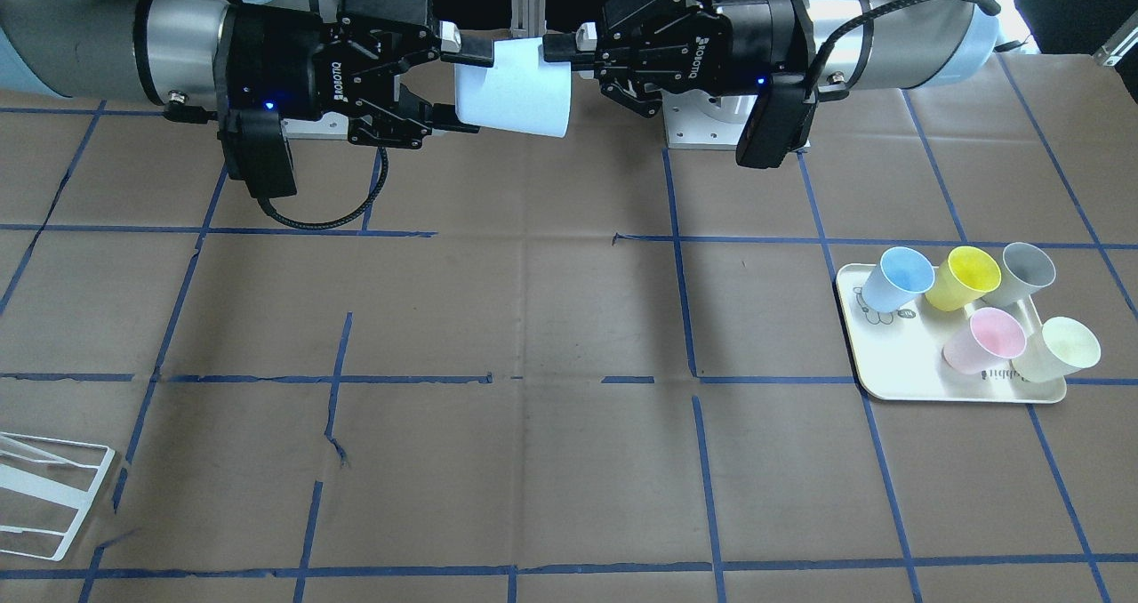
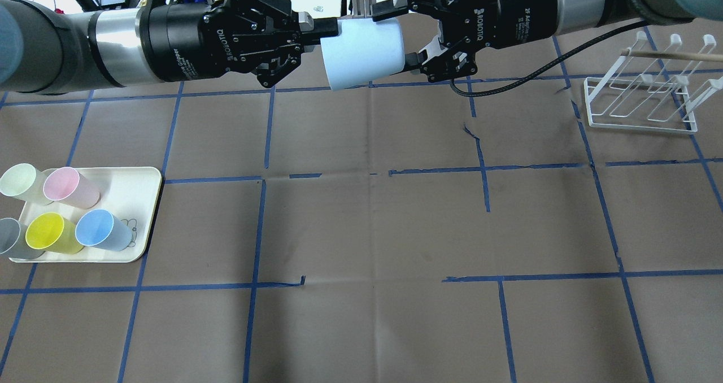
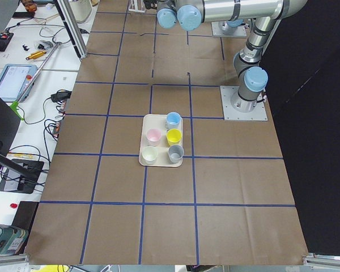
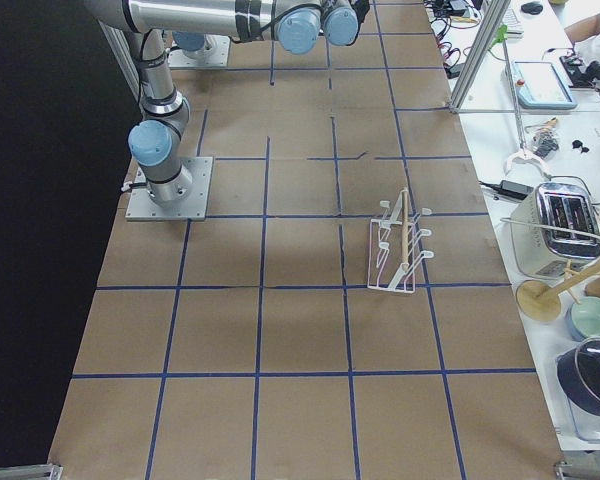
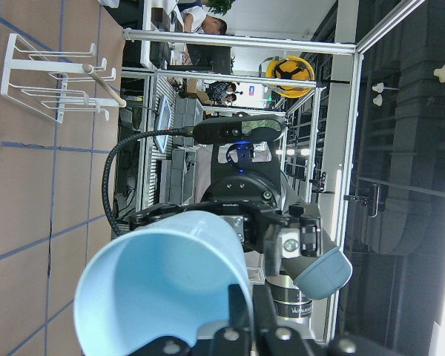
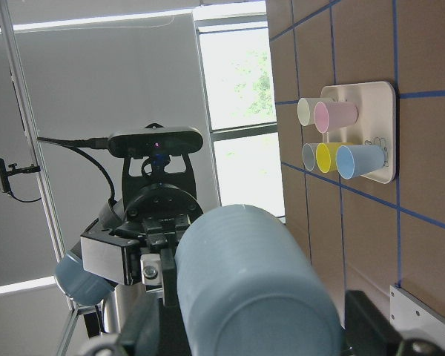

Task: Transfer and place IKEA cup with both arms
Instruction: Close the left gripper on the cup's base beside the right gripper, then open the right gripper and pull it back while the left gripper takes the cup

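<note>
The IKEA cup (image 1: pixel 520 87), a pale blue tumbler, hangs on its side in the air over the table's far edge, between both arms. My left gripper (image 1: pixel 562 52) is shut on the cup's rim wall (image 2: pixel 364 52); in the left wrist view one finger sits inside the open mouth (image 5: pixel 163 289). My right gripper (image 1: pixel 460 87) is open, with its jaws above and below the cup's base (image 6: pixel 252 289), close to the wall. The second alike blue cup (image 2: pixel 101 230) stands on the tray.
A cream tray (image 2: pixel 152 202) at my left holds the blue, yellow (image 2: pixel 48 233), pink (image 2: pixel 68 186), grey and pale green cups, all upright. A white wire rack (image 2: pixel 644 106) stands at my right. The brown table has blue tape lines.
</note>
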### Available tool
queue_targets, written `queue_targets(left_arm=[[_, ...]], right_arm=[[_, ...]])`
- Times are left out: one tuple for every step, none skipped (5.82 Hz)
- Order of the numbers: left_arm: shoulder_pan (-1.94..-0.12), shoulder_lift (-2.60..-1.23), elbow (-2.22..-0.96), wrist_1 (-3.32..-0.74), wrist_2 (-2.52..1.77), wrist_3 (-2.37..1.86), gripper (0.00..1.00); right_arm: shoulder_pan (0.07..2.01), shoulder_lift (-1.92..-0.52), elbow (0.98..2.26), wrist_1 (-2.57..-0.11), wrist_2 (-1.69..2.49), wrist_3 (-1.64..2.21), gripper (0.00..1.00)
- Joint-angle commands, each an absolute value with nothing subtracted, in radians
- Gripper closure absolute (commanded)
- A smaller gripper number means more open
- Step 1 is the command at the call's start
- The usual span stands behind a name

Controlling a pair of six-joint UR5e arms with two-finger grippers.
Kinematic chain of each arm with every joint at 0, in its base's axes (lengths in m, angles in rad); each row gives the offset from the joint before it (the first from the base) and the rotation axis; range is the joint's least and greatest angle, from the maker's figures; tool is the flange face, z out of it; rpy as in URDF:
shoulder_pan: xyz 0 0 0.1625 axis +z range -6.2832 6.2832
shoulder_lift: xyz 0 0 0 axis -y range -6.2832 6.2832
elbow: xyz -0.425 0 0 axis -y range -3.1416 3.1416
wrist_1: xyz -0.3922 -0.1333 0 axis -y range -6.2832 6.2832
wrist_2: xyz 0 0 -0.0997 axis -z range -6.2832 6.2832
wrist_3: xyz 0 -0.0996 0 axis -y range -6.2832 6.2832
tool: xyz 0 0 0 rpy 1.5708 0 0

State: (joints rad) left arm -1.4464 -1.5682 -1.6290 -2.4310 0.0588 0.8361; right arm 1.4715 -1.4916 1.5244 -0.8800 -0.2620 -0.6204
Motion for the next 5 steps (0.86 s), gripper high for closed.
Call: queue_targets(left_arm=[[-1.439, -1.566, -1.629, -2.431, 0.066, 0.838, 0.99], [-1.434, -1.563, -1.626, -2.419, 0.112, 0.838, 0.99], [-1.425, -1.549, -1.609, -2.361, 0.287, 0.812, 0.99], [-1.414, -1.543, -1.594, -2.254, 0.469, 0.736, 0.98], [-1.416, -1.54, -1.591, -2.095, 0.731, 0.65, 0.98]], right_arm=[[1.47, -1.491, 1.519, -0.882, -0.264, -0.617, 0.0], [1.459, -1.485, 1.523, -0.89, -0.27, -0.617, 0.0], [1.433, -1.48, 1.52, -0.944, -0.346, -0.618, 0.0], [1.352, -1.47, 1.522, -1.117, -0.553, -0.507, 0.0], [1.317, -1.457, 1.522, -1.325, -0.756, -0.365, 0.0]])
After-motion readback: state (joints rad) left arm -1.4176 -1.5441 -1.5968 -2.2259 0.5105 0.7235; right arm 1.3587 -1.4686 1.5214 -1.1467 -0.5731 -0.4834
